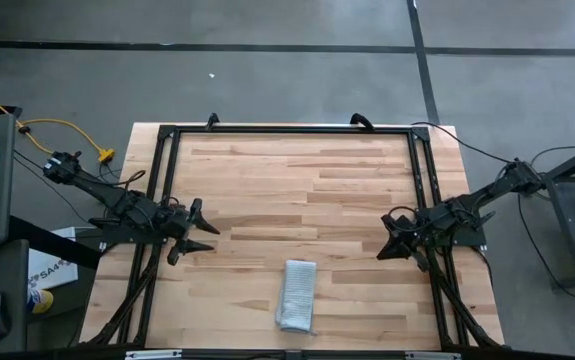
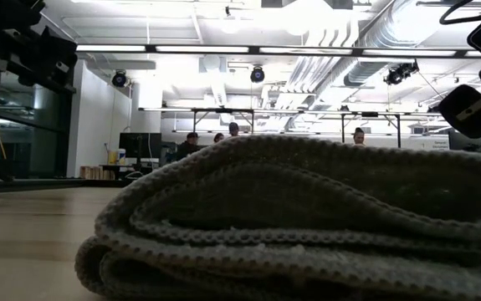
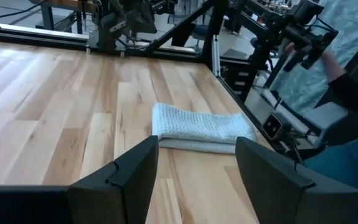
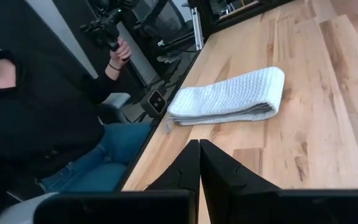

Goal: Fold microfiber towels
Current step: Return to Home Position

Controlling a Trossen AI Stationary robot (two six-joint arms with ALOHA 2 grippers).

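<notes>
- Microfiber towel [image 1: 297, 295]: folded to a narrow stacked oblong, flat on the table [image 1: 287, 170] near its front edge, roughly midway between the two arms, touched by neither.
- Left gripper [image 1: 199, 228]: above the table's left side, fingers partly open, holding nothing, well apart from the towel.
- Right gripper [image 1: 387, 243]: above the table's right side, fingers pressed together, nothing between them, likewise well apart.
- Probable hazard: soft, springy layers with loose-looking edges in the low view; possible slump or opening of the fold with no touch at all.
- Probable hazard: closeness to the front edge; a nudge from the person [image 4: 42, 118] seated just beyond it perhaps enough to drag the cloth off.
- Lesser hazard: a low sweep by either arm on the way home; unlikely, given the gap.
- Surface: pale wood planks, bounded by a black frame [image 1: 287, 129].
- Room: grey concrete floor [image 1: 267, 60], yellow cable [image 1: 57, 127] at left; beyond, an open workshop with bright ceiling strips [image 2: 215, 48], ducts [image 2: 374, 50], distant people [image 2: 232, 130].
</notes>
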